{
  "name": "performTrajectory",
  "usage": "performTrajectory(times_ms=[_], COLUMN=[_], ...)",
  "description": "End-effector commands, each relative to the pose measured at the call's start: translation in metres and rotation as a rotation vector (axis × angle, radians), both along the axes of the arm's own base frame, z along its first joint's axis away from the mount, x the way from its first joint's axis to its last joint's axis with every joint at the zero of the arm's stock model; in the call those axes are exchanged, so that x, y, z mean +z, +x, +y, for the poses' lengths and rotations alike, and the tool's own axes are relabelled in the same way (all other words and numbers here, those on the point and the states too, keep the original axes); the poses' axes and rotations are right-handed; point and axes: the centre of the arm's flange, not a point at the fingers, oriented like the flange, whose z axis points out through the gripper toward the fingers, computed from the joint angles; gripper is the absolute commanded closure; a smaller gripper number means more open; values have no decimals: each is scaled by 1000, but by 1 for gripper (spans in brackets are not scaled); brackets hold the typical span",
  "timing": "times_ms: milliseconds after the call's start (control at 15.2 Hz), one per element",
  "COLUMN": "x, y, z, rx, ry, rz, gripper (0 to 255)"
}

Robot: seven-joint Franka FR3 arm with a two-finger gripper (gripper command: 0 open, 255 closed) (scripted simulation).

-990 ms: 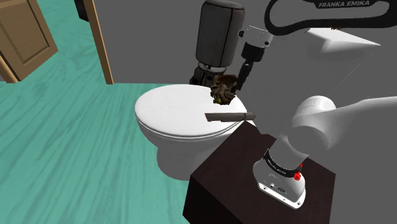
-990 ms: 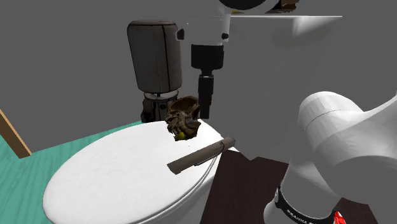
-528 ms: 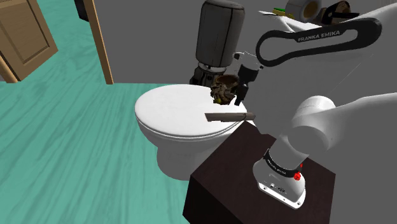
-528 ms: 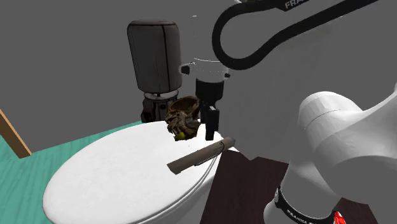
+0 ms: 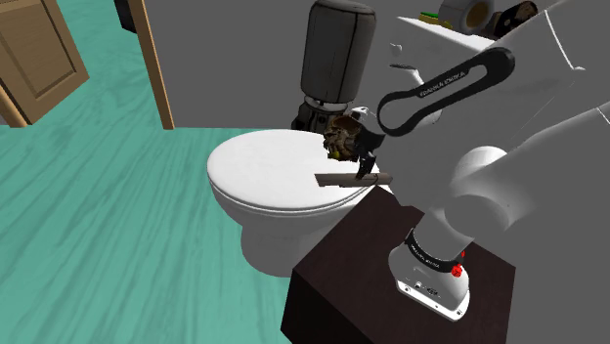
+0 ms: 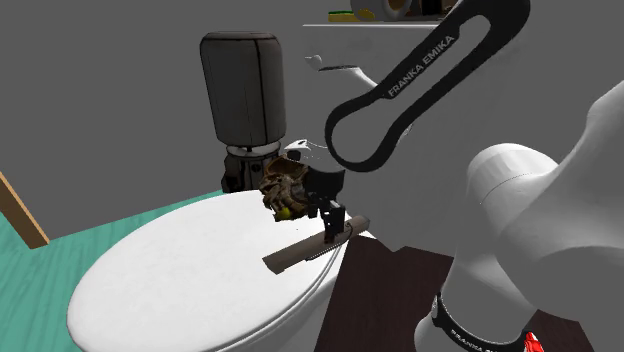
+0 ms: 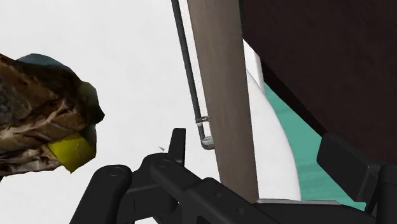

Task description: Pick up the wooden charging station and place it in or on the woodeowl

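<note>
- Since a second ago the arm has folded forward and the black gripper (image 5: 367, 168) has dropped from above the owl to the charging station (image 5: 352, 179).
- That station is a long, flat, pale brown bar. It lies on the white toilet lid (image 5: 264, 171), at the edge nearest the dark stand (image 5: 362, 264), one end overhanging.
- Seen from the wrist, the claw (image 7: 254, 143) is released. Its fingers stand spread either side of the bar (image 7: 222, 95), with a visible gap on the stand side, so nothing is gripped yet.
- Judged from this, the approach looks finished and squeezing shut comes next.
- The wrist view also reveals a thin grey wire rail (image 7: 188, 63) running along the bar, which the outer cameras do not resolve.
- In the second exterior view the gripper (image 6: 335, 218) overlaps the bar (image 6: 315, 245), hiding any gap.
- The brown owl figure (image 5: 342, 135) sits near the back of the lid, just beside the gripper.
</note>
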Motion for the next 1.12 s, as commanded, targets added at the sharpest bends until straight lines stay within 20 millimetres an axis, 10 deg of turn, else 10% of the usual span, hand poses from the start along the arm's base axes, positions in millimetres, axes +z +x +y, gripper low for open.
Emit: performTrajectory(times_ms=[0, 1056], x=[-23, -63], y=[5, 7], z=[-8, -6], rx=[59, 59], ry=[-8, -8], rz=[-16, -16], gripper=[0, 0])
